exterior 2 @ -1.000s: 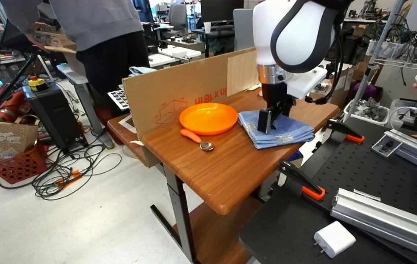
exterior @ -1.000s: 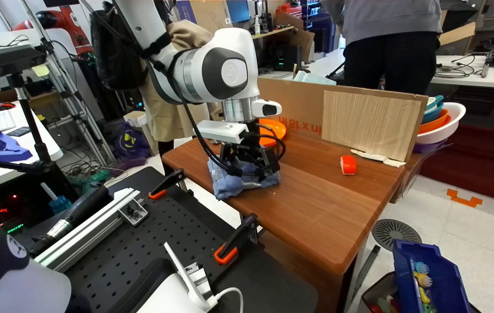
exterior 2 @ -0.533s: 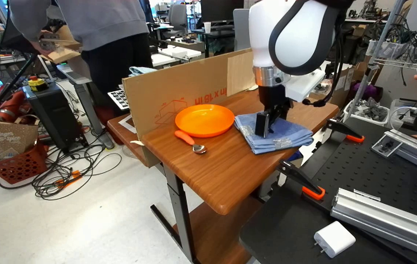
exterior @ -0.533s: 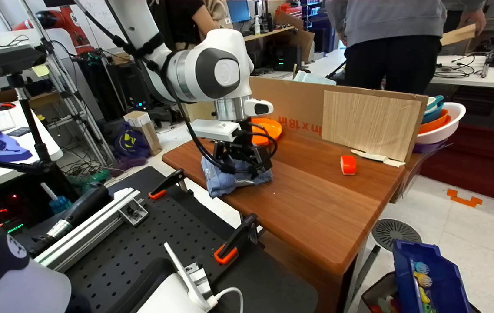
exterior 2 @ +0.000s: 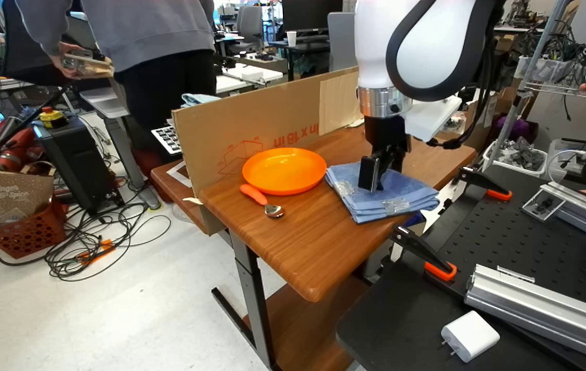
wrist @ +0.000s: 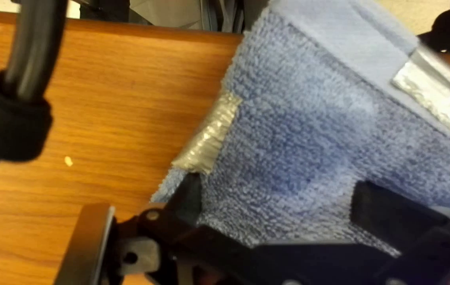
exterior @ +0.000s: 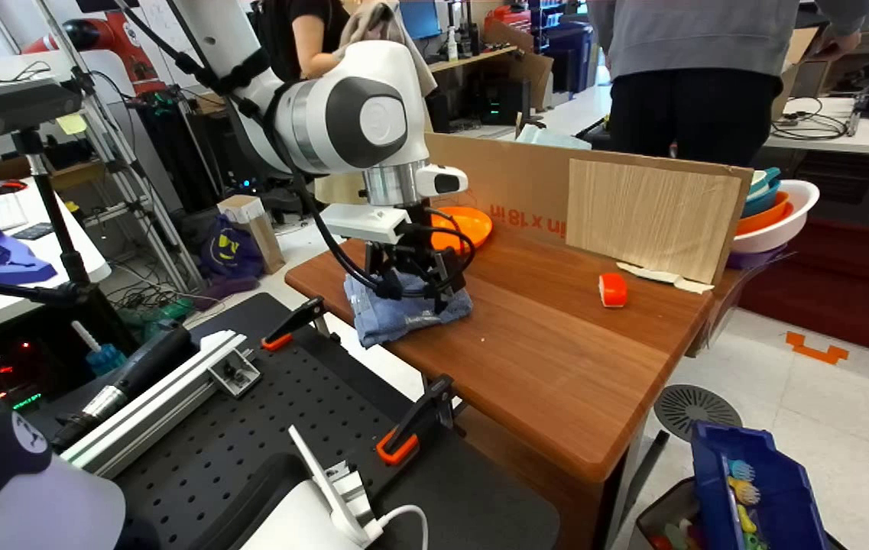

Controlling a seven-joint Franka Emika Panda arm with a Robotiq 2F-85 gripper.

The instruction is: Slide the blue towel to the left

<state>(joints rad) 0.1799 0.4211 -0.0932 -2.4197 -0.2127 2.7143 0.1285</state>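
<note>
In a cluttered room, a person in a grey sweatshirt [exterior 2: 148, 46] stands beyond a cardboard panel [exterior 2: 267, 131] along the wood-grain worktop [exterior 2: 303, 247]. The blue towel [wrist: 304, 130] lies folded there, directly under the tool [wrist: 278, 184]; in the wrist view the fingers [wrist: 391, 213] stand wide apart with the towel showing between them. An orange plate [exterior 2: 283, 171] sits near the tool in both exterior views. In an exterior view a spoon [exterior 2: 262, 200] lies farther from the tool; in an exterior view a red object [exterior: 612, 291] lies well apart from it.
</note>
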